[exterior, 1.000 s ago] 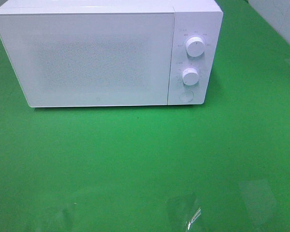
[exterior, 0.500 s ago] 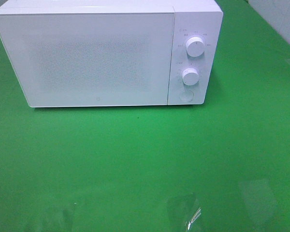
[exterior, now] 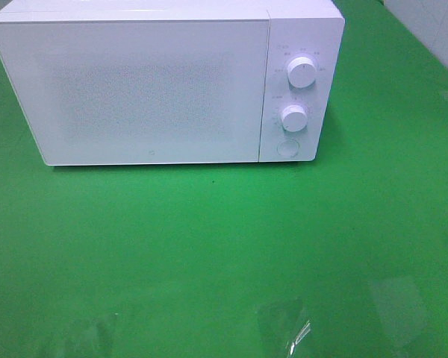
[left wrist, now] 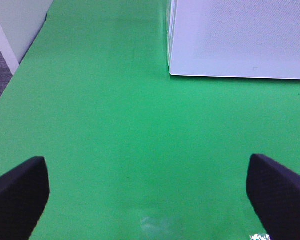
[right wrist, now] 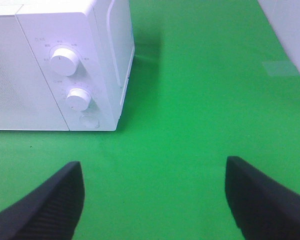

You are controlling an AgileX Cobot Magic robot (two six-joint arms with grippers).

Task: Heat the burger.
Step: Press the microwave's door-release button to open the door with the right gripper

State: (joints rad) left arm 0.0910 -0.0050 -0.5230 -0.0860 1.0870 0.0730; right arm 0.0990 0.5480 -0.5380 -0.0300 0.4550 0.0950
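Change: nothing has moved since the earlier frames; the microwave (exterior: 164, 82), its door (exterior: 142, 89) and both dials sit exactly as they did (only the glare patch near 6 o'clock shimmers slightly).
Microwave: at 11 to 12 o'clock in the high view, standing on the green table (exterior: 224, 246), door shut flush.
Controls: on the panel at 1 o'clock are the upper dial (exterior: 302, 72), the lower dial (exterior: 293, 118) and, under them, a round button (exterior: 287, 147).
Left gripper (left wrist: 147, 192): jaws spread wide, nothing between the fingers (left wrist: 20, 195), only green surface, with the door's lower corner ahead.
Right gripper (right wrist: 155, 192): jaws spread and empty, facing the control panel.
Burger: not visible in any view; whether it sits behind the frosted door cannot be told.
Meaning: the standstill adds no progress. With the door closed and both grippers empty, the likely next step is either opening the door or turning a dial (which one depends on where the burger is).
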